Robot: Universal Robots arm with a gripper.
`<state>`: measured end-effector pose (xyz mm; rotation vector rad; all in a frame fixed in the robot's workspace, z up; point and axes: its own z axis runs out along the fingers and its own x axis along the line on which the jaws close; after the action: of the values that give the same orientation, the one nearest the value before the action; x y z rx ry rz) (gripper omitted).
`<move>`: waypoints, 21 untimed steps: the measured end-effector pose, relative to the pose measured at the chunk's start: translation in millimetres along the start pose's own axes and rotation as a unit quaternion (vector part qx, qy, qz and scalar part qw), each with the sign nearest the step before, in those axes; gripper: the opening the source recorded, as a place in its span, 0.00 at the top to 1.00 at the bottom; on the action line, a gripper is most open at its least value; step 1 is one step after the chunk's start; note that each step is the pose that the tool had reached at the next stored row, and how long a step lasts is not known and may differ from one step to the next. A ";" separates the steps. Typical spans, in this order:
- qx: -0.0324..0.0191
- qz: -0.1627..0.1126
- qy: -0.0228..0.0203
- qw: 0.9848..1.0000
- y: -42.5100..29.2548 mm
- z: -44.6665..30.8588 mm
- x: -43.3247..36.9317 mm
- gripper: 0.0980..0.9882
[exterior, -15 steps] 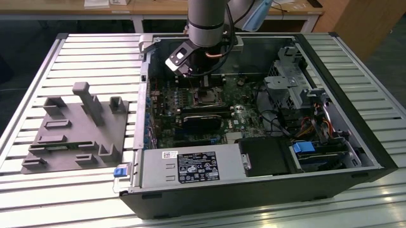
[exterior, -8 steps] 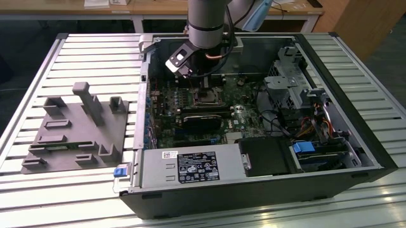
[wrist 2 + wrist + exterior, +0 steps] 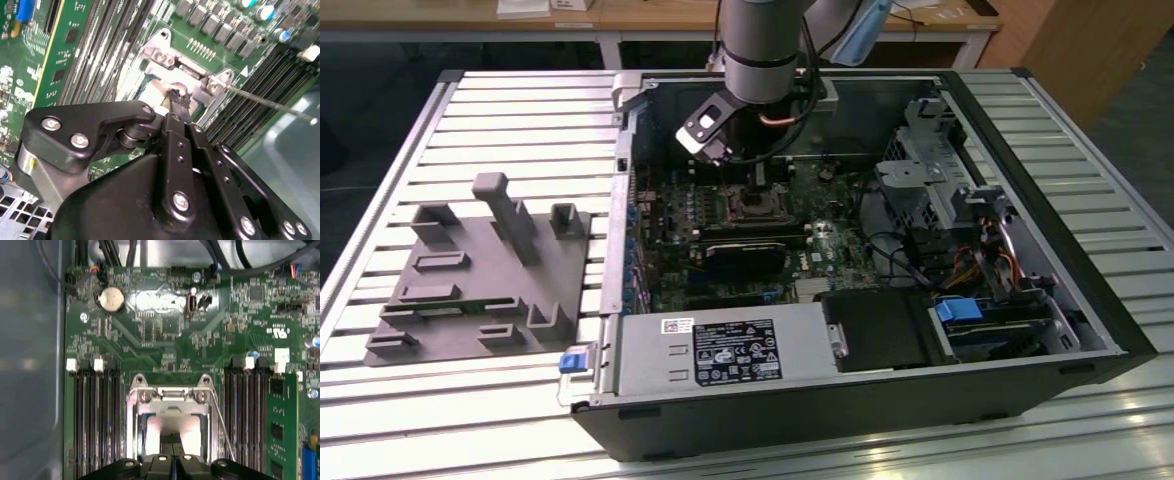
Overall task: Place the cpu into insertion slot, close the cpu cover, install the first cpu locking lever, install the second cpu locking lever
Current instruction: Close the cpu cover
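Inside the open computer case (image 3: 1067, 250) the insertion slot (image 3: 754, 208) sits on the green motherboard. Its silver cpu cover (image 3: 172, 396) lies flat over it, and the pale cpu (image 3: 150, 432) shows through the cover's window. My gripper (image 3: 173, 440) hangs straight over the socket's middle, its black fingers (image 3: 181, 107) pressed together and shut, with the tips just above or on the chip. One thin wire locking lever (image 3: 270, 104) sticks out from the socket's side, raised off the board; in the first wrist view the same lever (image 3: 222, 432) runs beside the cover.
Rows of black memory slots (image 3: 97, 420) flank the socket and a green card (image 3: 282, 425) stands past them. A black module (image 3: 747, 258), the power supply (image 3: 720, 350) and a drive cage (image 3: 947, 190) fill the case. A grey fixture plate (image 3: 467, 270) lies at the exterior view's left.
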<state>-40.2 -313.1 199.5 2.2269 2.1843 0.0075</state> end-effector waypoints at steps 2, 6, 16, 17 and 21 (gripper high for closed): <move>0.000 0.000 0.000 1.000 0.4 -0.9 0.1 0.99; 0.000 0.000 0.000 1.000 0.5 -9.1 -0.1 0.99; 0.000 0.000 0.000 1.000 1.7 -16.2 -0.2 0.99; 0.000 0.000 0.000 1.000 2.2 -16.2 -0.2 0.99; 0.000 0.000 0.000 1.000 3.1 -16.2 -0.1 0.99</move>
<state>-37.4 -313.1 215.7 2.2272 2.1843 0.0080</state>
